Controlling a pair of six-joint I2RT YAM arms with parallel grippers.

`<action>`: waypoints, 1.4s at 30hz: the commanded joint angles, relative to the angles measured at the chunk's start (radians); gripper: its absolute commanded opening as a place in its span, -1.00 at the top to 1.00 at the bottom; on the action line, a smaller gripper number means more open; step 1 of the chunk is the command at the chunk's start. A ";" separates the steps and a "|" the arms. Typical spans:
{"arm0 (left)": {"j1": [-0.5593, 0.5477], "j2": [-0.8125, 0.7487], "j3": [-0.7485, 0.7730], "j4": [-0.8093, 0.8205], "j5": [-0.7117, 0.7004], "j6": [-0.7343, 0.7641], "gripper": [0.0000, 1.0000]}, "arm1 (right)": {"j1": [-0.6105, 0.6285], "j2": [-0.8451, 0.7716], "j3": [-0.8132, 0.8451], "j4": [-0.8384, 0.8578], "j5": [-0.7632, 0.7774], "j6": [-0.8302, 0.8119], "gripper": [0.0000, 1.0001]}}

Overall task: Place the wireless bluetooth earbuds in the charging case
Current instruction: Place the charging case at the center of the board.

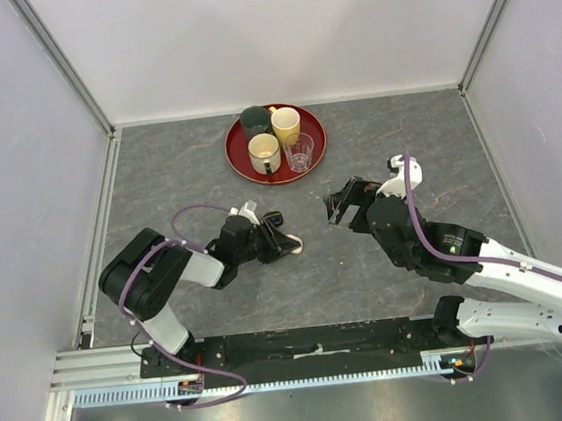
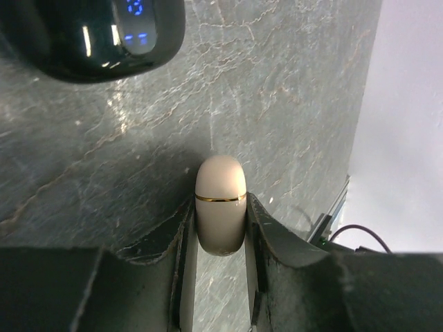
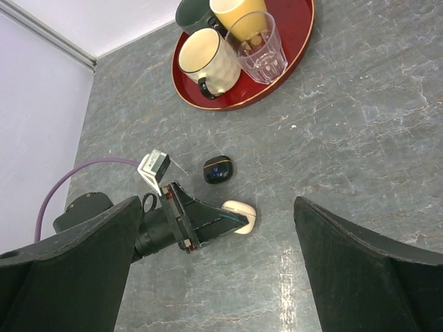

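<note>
Charging cases number two, and no earbud can be made out outside them; what they hold inside is hidden. The cream-white case (image 2: 220,180) is shut along a gold seam and lies on the grey marbled table (image 1: 404,137). The left gripper (image 2: 220,214) pinches it at its near end, its fingers closed tight against both sides. The black case (image 3: 217,169) lies just beyond it, apart from it, and shows a lit blue display. In the left wrist view the frame's top edge cuts it off.

The right gripper (image 1: 342,204) hangs spread wide with nothing between its fingers, well apart from both cases.

One red tray (image 3: 297,41) sits farther back and holds four vessels: a dark cup (image 3: 190,14), a yellow cup (image 3: 235,10), a cream mug (image 3: 208,62) and a clear glass (image 3: 259,48). The right wrist view crops the two rear cups.
</note>
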 commanded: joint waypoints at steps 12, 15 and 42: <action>-0.017 0.068 0.008 0.105 -0.047 -0.106 0.22 | -0.013 0.024 0.024 -0.011 -0.023 -0.054 -0.96; -0.017 0.069 0.007 0.093 -0.048 -0.109 0.19 | -0.016 0.022 0.019 -0.011 -0.023 -0.047 -0.96; -0.017 -0.254 -0.058 -0.318 -0.289 0.088 -0.69 | -0.027 0.039 0.007 -0.007 -0.037 -0.031 -0.96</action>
